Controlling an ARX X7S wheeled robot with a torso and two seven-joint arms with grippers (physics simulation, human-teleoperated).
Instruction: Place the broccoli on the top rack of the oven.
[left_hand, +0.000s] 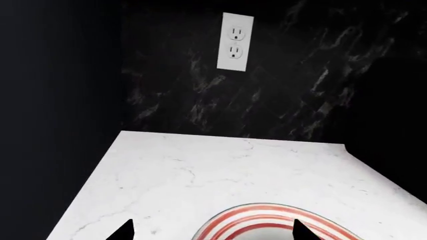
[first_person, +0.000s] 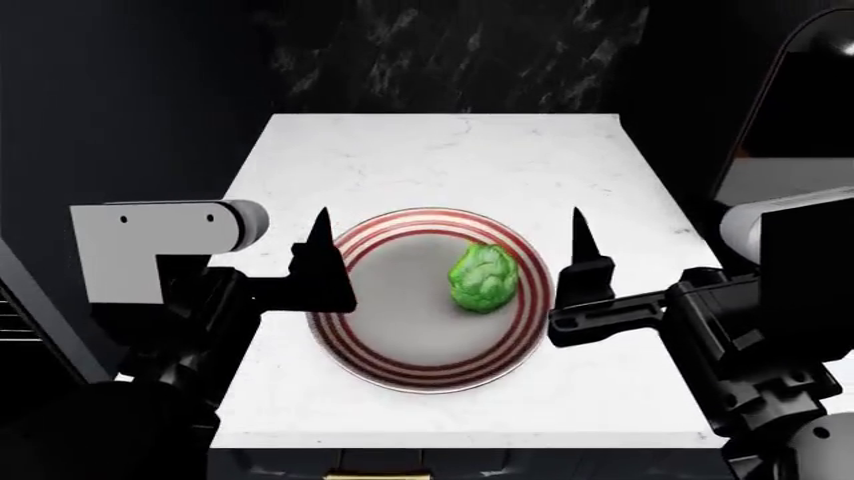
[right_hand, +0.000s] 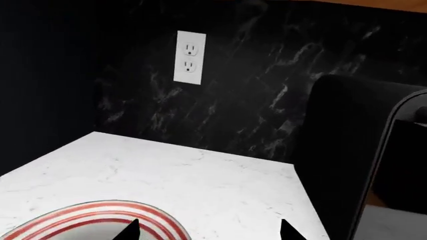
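Both end effectors, left (first_person: 320, 255) and right (first_person: 579, 250), hover spread, empty, flanking the plate (first_person: 387, 365) on the counter (first_person: 441, 150). Broccoli (first_person: 483, 277) sits right of plate centre. We judge it light, bumpy, firm; pinch across its widest middle.

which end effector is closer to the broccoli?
The right end effector. The broccoli sits on the plate's right half, just inside the rim nearest it; the left end effector is across the plate's bare centre.

broccoli (first_person: 482, 277) on plate (first_person: 400, 345) | plate on counter (first_person: 441, 150) | outlet (left_hand: 235, 42) behind
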